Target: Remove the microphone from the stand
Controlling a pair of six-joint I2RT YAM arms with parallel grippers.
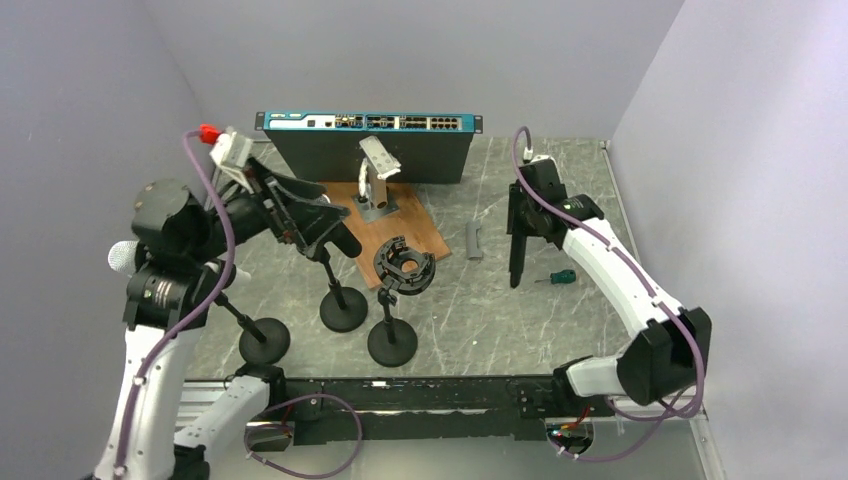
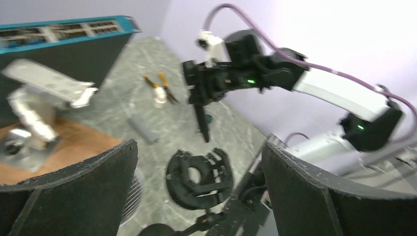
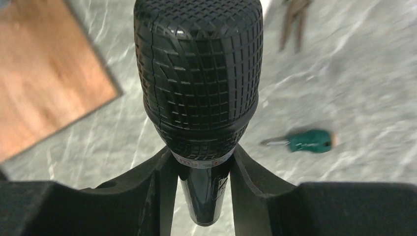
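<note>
Black grid-textured microphone (image 3: 198, 78) (slim glossy body) hangs pinched in the right gripper (image 3: 200, 169), arm outstretched. Left gripper (image 2: 199, 145), raised, gapes wide to the left of the ring-clipped stand (image 1: 404, 268).

Black microphone (image 1: 516, 250) hangs vertical, well apart from its empty stand (image 1: 392, 342).

The left arm bends up and reaches forward, its pincer (image 2: 199, 196) spread wide. The right arm stretches forward, its pincer (image 3: 204, 189) pointing down, clamped on the microphone (image 3: 199, 73).
</note>
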